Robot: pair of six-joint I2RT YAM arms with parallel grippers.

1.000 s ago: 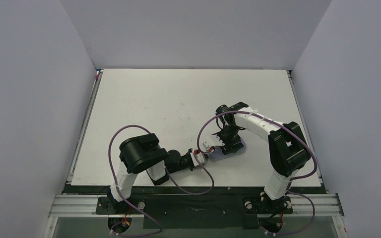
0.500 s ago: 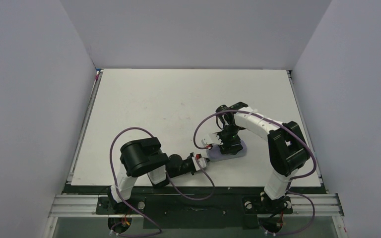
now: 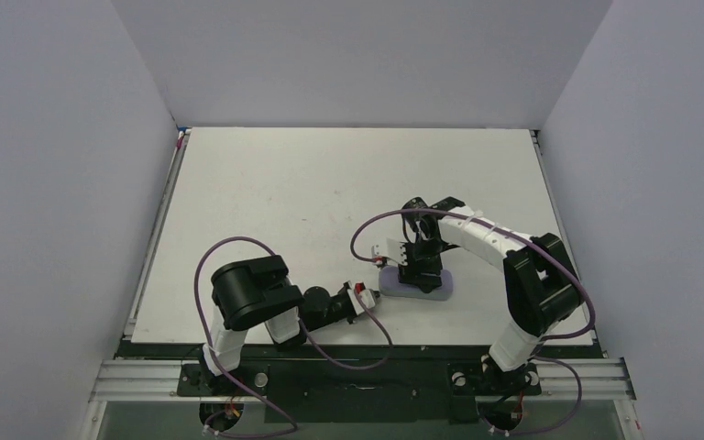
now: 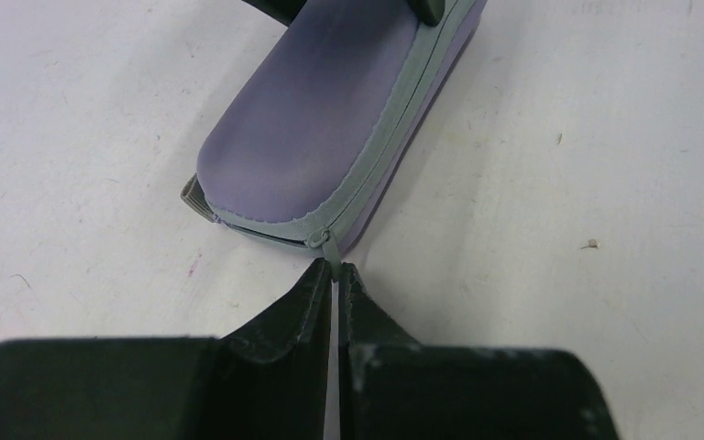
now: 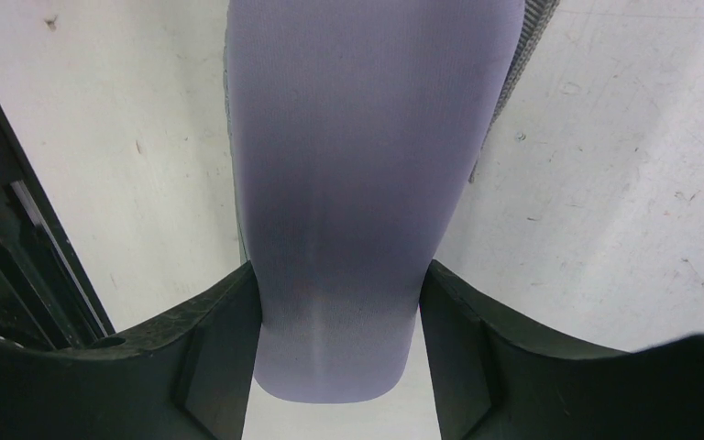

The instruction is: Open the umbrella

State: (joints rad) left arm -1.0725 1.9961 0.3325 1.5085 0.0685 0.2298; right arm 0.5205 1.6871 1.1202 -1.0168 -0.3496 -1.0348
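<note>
The left gripper is pinching the zipper pull between closed tips; the right gripper, jaws half-spread, is clamping the lilac pouch between them.

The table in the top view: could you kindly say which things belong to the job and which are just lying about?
In use: lilac zipped case, clamped by the right gripper; its zip pull, pinched by the left gripper.
Just there: the table; purple cables.

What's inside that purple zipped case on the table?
Nothing inside shows. The purple case has its grey zip closed along the visible side, hiding the contents. The left jaws pinch the zip pull.
</note>
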